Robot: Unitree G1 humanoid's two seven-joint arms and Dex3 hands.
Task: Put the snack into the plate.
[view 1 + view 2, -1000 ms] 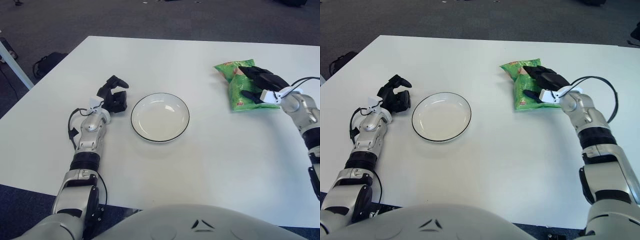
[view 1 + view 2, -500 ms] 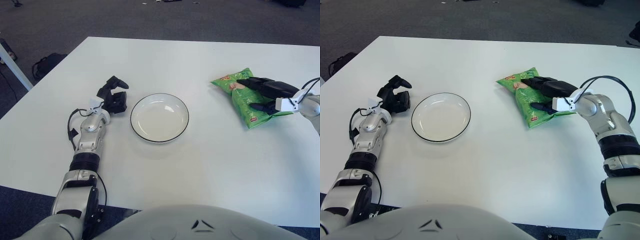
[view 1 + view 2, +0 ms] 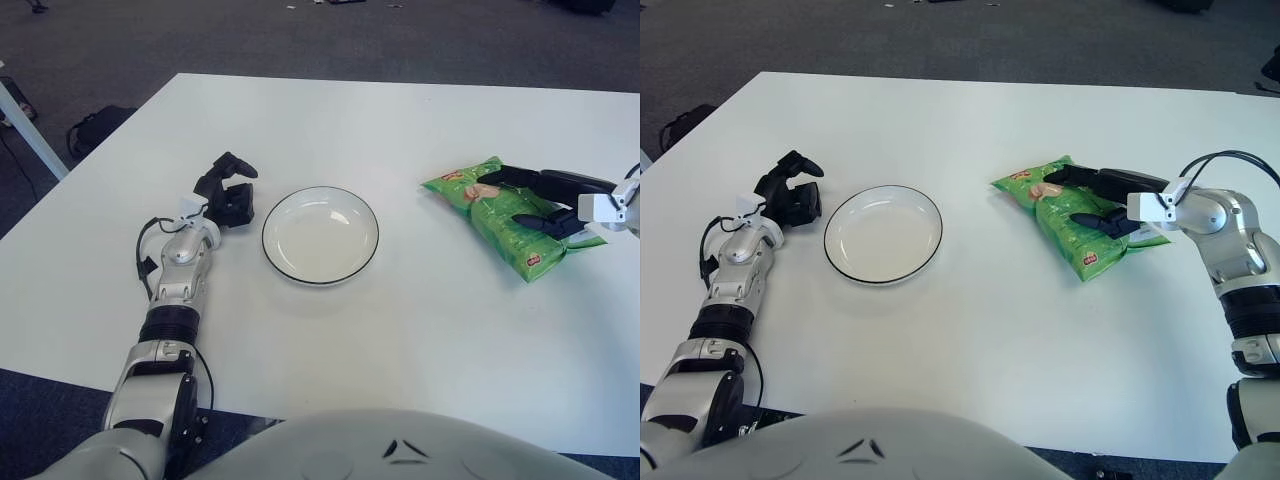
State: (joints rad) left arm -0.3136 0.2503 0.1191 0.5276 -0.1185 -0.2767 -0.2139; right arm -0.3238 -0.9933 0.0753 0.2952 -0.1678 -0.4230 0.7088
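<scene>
The snack is a green bag (image 3: 1072, 228) to the right of the plate, lying slanted with its far end towards the plate. My right hand (image 3: 1092, 197) is shut on the bag's right part, with long fingers over its top and the thumb against its near side. The white plate (image 3: 883, 233) with a dark rim is empty at the table's middle left. My left hand (image 3: 790, 193) rests curled on the table just left of the plate and holds nothing.
The white table (image 3: 970, 330) stretches on beyond my right arm. Dark carpet lies beyond the far edge. A black bag (image 3: 95, 125) sits on the floor at far left.
My right hand has pulled back to the right and nearer with the snack bag, turning the bag so it lies more slanted. The left hand and the plate have not moved.
</scene>
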